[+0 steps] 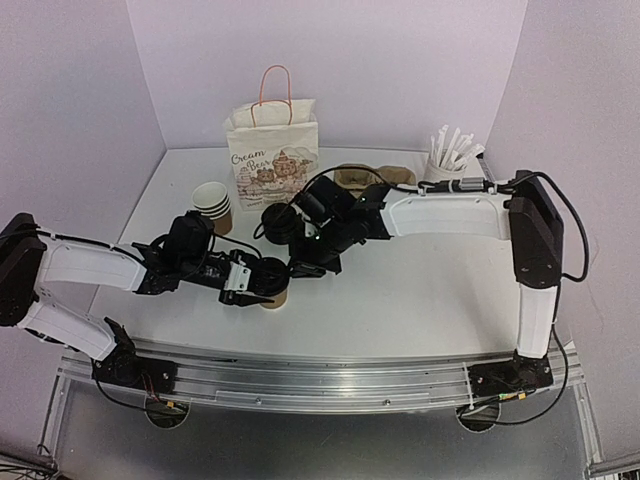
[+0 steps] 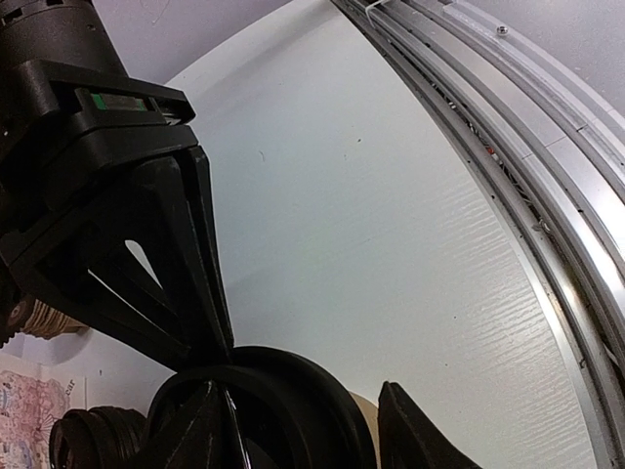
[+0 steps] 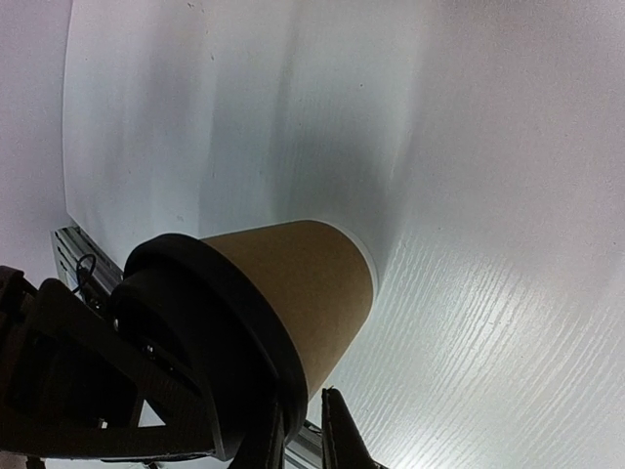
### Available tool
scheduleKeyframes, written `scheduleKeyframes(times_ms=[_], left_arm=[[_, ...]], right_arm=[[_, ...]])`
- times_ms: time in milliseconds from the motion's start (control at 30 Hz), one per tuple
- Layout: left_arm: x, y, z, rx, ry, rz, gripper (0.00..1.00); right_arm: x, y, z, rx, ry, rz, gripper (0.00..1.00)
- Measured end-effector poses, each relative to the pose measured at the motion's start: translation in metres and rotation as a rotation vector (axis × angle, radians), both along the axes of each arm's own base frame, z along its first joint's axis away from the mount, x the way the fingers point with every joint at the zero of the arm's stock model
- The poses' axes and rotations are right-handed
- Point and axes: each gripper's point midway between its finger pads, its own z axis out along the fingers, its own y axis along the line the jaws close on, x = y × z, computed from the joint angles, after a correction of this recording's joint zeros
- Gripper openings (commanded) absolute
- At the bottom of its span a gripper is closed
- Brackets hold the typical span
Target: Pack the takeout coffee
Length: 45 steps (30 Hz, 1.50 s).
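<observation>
The takeout coffee, a brown paper cup with a black lid, stands upright on the white table near the front middle. My left gripper reaches it from the left. Its fingers straddle the cup top, and a strip of brown cup shows between the lid and the right finger, so the left gripper is open. My right gripper comes from behind, and the right gripper is shut on the lid's rim.
A white paper bag with orange handles stands at the back. A stack of lidless brown cups and a stack of black lids sit before it. A cardboard cup carrier and a white cup of wrapped straws stand back right.
</observation>
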Motion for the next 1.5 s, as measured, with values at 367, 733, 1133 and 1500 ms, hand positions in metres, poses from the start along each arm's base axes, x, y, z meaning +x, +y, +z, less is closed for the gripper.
scheduleKeyframes(times_ms=[367, 733, 1133, 1500], left_arm=[[-0.008, 0.008, 0.003, 0.050, 0.065, 0.027, 0.62], [-0.011, 0.016, 0.013, 0.058, 0.063, 0.050, 0.69], [-0.027, 0.040, 0.046, 0.033, -0.092, 0.028, 0.51], [-0.018, 0.079, -0.004, 0.199, -0.087, 0.123, 0.55]], right_arm=[[-0.003, 0.006, 0.002, -0.019, -0.021, 0.032, 0.12], [-0.003, 0.006, 0.003, -0.034, -0.025, 0.052, 0.12], [-0.002, 0.009, 0.003, -0.034, -0.023, 0.062, 0.13], [-0.001, 0.008, 0.002, -0.031, -0.016, 0.068, 0.13]])
